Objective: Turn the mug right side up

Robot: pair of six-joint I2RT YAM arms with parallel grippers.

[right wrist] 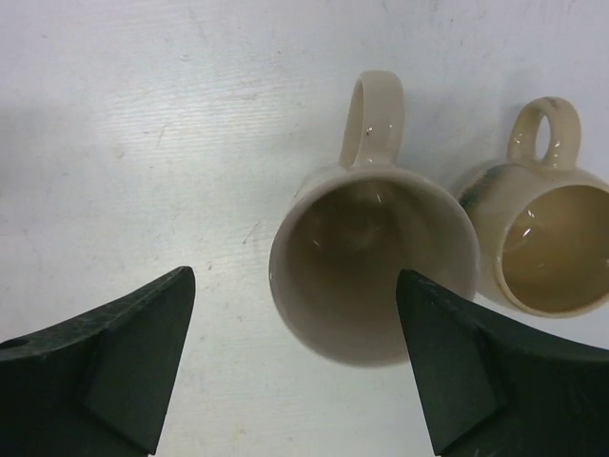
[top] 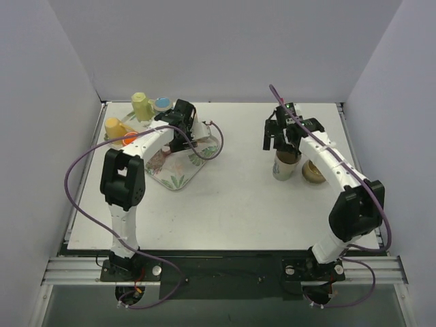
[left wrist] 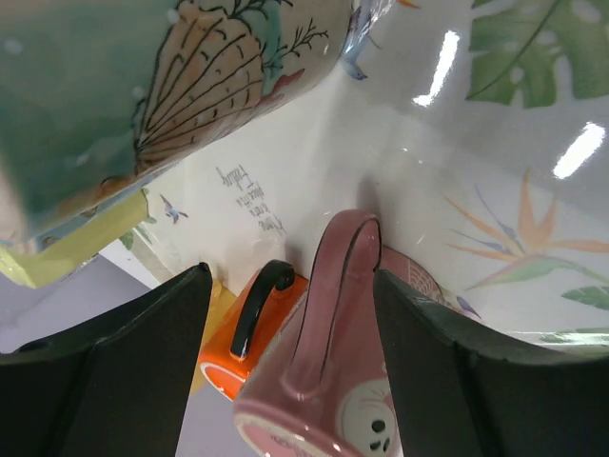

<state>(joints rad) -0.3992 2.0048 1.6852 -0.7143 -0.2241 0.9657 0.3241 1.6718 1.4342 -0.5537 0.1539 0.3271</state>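
Note:
A pink mug [left wrist: 324,381] with a face print lies tipped on the floral tray [left wrist: 428,143], its handle [left wrist: 335,276] pointing up at the camera. My left gripper [left wrist: 290,276] is open, with one finger on each side of the handle; the right finger is close to the mug. In the top view this gripper [top: 182,133] is over the tray [top: 180,178], and the pink mug is partly visible beside it. My right gripper [right wrist: 295,278] is open and empty above an upright cream mug [right wrist: 371,276], which also shows in the top view [top: 286,167].
An orange mug with a black handle [left wrist: 249,328] lies just left of the pink mug. A teal floral mug [left wrist: 143,86] looms at upper left. A second upright tan mug [right wrist: 547,243] stands beside the cream one. Yellow mugs [top: 142,105] crowd the table's back left corner.

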